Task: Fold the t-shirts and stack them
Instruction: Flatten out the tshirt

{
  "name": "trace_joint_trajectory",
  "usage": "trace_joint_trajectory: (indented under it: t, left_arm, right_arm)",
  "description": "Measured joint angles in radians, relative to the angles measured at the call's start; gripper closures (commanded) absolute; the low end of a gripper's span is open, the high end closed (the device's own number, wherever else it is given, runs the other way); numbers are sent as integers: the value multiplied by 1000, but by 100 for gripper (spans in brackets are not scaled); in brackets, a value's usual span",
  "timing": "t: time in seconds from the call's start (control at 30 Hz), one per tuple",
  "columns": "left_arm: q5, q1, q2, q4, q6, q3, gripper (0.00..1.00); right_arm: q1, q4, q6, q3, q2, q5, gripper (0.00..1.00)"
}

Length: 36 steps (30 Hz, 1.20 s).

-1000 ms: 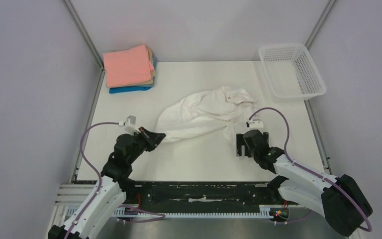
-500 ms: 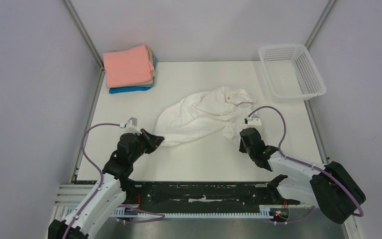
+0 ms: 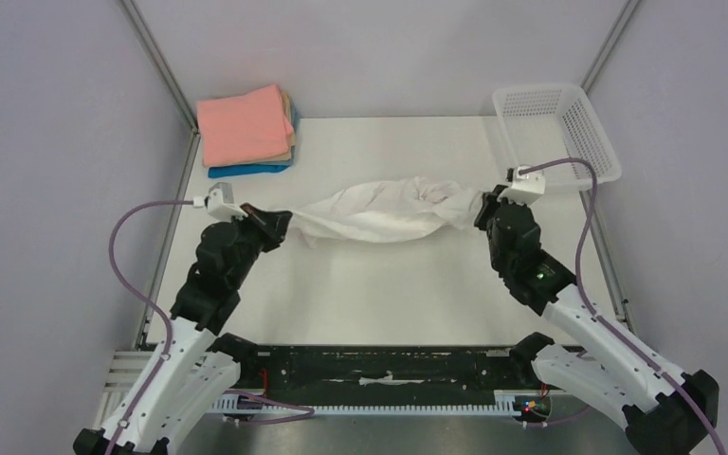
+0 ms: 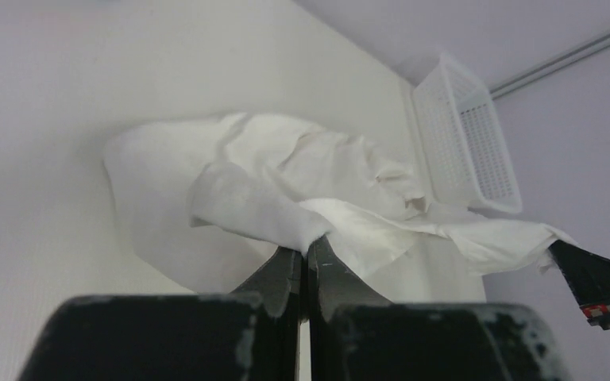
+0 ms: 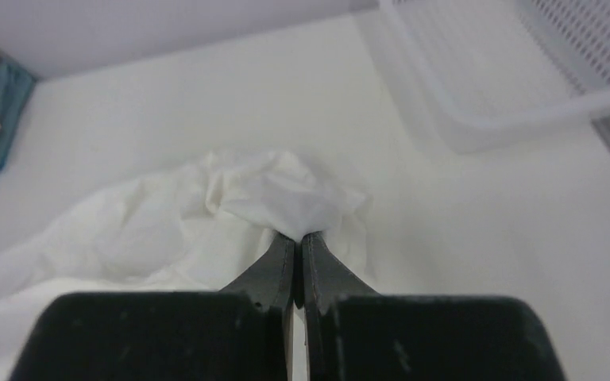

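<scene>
**Top external view.**
- White t-shirt (image 3: 389, 210): a second ago it lay slack and wide mid-table. It is now drawn into a narrow, rumpled band running left to right, farther from the arm bases than before.
- Left gripper (image 3: 282, 224): shut on the shirt's left end, as before, but now carried farther out and to the left.
- Right gripper (image 3: 485, 210): a second ago it stood beside the shirt's near right corner, not visibly holding cloth. It is now clamped on the right end, near the basket (image 3: 555, 182).
- Judgement: both ends are now secured and the cloth still hangs slack between them. This reads as the spreading step. Folding is not yet begun, and the shirt has still to be laid flat.
- Folded stack (image 3: 245, 128): salmon-pink over tan over blue, at the far left corner, unchanged and well apart from the white shirt.

**Left wrist view.**
- Fingers (image 4: 282, 274): pressed together with a pinch of white fabric between the tips.
- Shirt: it hangs away in loose folds towards the other arm's dark finger at the right edge.

**Right wrist view.**
- Fingers (image 5: 274, 266): closed on a small peak of cloth.
- Shirt: the rest trails leftward, seemingly sagging onto the table.
- Basket: far right.

**Surface and room.**
- Table (image 3: 389, 294): white, matte.
- Walls: plain pale grey on three sides, with metal frame posts in the far corners.
- Basket: white plastic lattice, at the far right corner.
</scene>
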Motion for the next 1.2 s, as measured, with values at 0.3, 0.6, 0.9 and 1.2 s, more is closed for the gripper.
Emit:
trace_joint_trajectory:
  t: [0.3,0.6,0.9,1.2]
  left_arm:
    - [-145,0,-74,-113,138,356,98]
    - [-180,0,-221,-156,186,571,98]
    - [-82,0,-208,-195,214,896,98]
    - [-17,0,-85,-200,221,982,98]
  right_arm:
    - [-6,37,-222,394,-30,116,100]
    - [-6,18,-366,777,-59,-29,100]
    - [-6,-12,-426,1124,-56,-230,100]
    - [-6,26,-485,1238,22,-260,100]
